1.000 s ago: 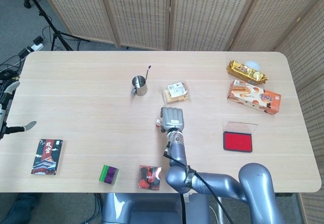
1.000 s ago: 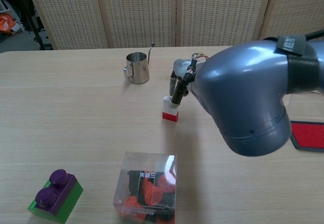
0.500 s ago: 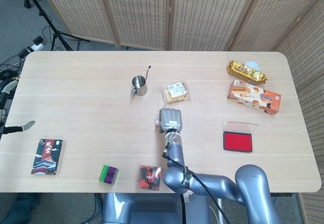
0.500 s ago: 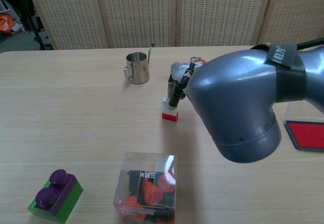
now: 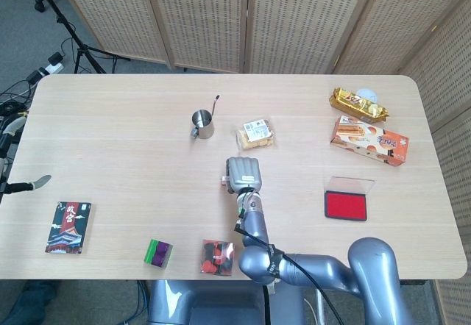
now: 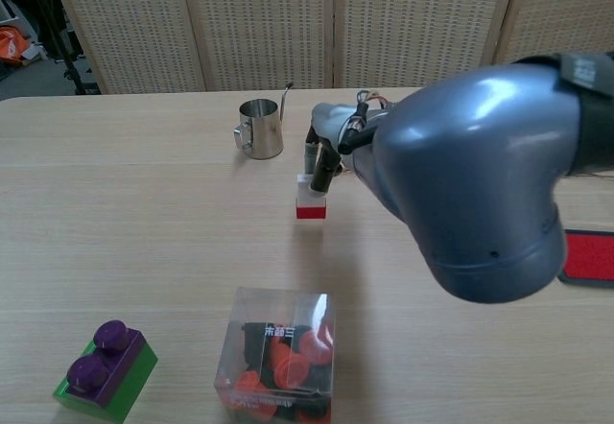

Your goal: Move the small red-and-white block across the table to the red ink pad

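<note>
We grasp the small red-and-white block [image 6: 310, 200] from above with our right hand [image 5: 242, 173], mid-table, well apart from the red ink pad [image 5: 345, 205] to the right. A steel cup [image 5: 202, 124] and wrapped pastry [image 5: 257, 134] sit just behind, with a clear box of red pieces [image 6: 278, 354] and purple-green brick [image 6: 102, 367] in front. Our left hand [image 5: 11, 159] at the table's left edge is open and empty

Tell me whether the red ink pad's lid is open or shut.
Open. In the head view the red ink pad shows its bare red surface, with the clear lid flipped back behind it.
</note>
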`<state>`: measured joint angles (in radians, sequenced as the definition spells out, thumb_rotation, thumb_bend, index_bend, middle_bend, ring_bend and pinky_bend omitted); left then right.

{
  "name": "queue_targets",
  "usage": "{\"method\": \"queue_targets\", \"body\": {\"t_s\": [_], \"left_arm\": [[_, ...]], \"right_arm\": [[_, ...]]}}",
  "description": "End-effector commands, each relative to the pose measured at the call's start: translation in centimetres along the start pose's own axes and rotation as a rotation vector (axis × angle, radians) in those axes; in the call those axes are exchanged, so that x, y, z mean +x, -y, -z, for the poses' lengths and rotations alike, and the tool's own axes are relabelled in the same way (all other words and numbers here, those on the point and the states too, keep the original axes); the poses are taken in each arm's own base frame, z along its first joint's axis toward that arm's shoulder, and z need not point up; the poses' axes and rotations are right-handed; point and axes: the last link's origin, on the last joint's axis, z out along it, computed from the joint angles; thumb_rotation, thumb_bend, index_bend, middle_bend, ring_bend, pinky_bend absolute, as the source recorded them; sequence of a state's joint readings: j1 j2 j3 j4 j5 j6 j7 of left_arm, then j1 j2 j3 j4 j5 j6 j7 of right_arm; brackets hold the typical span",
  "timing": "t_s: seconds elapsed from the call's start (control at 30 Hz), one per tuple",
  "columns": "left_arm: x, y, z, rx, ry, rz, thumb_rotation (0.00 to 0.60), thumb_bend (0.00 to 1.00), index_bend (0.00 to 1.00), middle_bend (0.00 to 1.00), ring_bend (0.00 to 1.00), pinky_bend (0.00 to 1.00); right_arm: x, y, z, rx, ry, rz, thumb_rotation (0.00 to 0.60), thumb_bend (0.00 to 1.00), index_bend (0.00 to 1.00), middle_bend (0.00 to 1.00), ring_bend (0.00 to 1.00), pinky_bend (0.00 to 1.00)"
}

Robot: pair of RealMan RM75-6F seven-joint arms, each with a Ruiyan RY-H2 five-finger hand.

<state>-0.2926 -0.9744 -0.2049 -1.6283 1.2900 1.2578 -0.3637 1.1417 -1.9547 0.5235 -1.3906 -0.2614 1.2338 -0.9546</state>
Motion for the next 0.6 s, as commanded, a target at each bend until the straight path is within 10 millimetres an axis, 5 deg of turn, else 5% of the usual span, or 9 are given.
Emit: {"method": "queue_targets", "body": {"t_s": [0.03,0.33,0.6], "left_arm": [[-0.2,-0.1,0.0,-0.001,0.004,-0.005,0.6,0.0,0.0,0.0,0.0,0.0],[-1.3,-0.8,0.2,-0.017,0.03,-0.042,0.6,0.0,0.0,0.0,0.0,0.0],[-2.4,-1.7,0.5,-0.036,0.043,-0.073,0.6,0.0,0.0,0.0,0.0,0.0]], "right_arm": [[2.9,-1.8,1.7,0.039,-0.051,0.047,0.6,0.58,0.59,0.92,0.99,1.0],[8.0,-11.1,6.1,-0.009,-0.083,0.116,0.6,0.65,0.6,0.92,0.99,1.0],[8.8,-20.8,9.5,-0.091,-0.032,0.056,0.6,0.65,0.6,0.92,0.99,1.0]]}}
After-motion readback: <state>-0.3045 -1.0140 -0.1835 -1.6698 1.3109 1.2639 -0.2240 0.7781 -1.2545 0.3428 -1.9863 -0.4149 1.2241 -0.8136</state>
